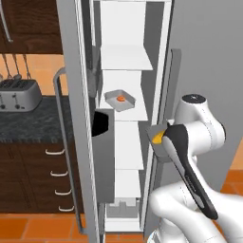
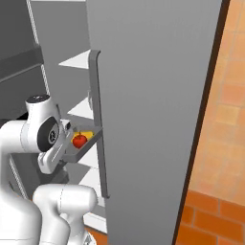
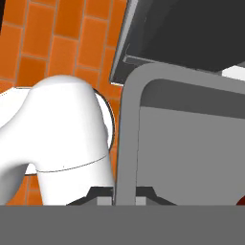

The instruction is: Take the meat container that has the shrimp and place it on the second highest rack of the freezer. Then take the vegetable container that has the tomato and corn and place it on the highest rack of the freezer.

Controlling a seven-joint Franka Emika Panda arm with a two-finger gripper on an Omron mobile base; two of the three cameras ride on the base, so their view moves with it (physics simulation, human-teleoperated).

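Vegetable container: you are carrying a shallow grey rectangular tray [image 2: 79, 146] holding a small glossy red tomato [image 2: 79, 140] and a yellow corn cob [image 2: 88, 134]; the corn lies just beyond the tomato, on the freezer side.
Grip: your gripper [image 2: 64, 154] is pressed shut on the tray's near rim; in the hand view the grey rim rises from between the fingers.
Tray axis: it runs away from your hand toward the open freezer [image 1: 126, 118], held roughly level.
Highest rack: the topmost flat white shelf [image 1: 124, 58] sits well above and ahead of your hand, bare, and is where this tray belongs.
Second highest rack: the white shelf [image 1: 135, 113] just below it already bears the grey meat tray [image 1: 120, 100] with its small orange-red shrimp [image 1: 121, 98], so I judge the first half done.
Key relation: your tray hangs below the shrimp shelf's level, just outside the freezer's right edge, close to the long grey handle [image 2: 98, 119].
Next move, as a judgement: lift past both shelves, then push forward.
Risk: clipping the handle or a shelf edge while rising.
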